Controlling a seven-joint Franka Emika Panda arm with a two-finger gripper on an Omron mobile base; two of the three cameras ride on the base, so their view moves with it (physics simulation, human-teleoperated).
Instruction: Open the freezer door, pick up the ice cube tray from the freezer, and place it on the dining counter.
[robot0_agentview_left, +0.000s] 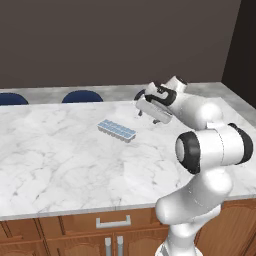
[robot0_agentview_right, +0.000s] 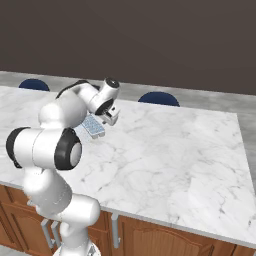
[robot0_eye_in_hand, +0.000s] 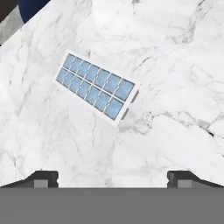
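The pale-blue ice cube tray lies flat on the white marble dining counter, free of any grip. In the hand view the tray lies at an angle on the marble, ahead of the fingertips. My gripper hovers above the counter just to the right of the tray, open, with nothing between its fingers. The freezer and its door are out of view.
Dark blue chair backs stand along the counter's far edge. Brown wooden cabinets with metal handles sit under the near edge. A dark wall closes the background.
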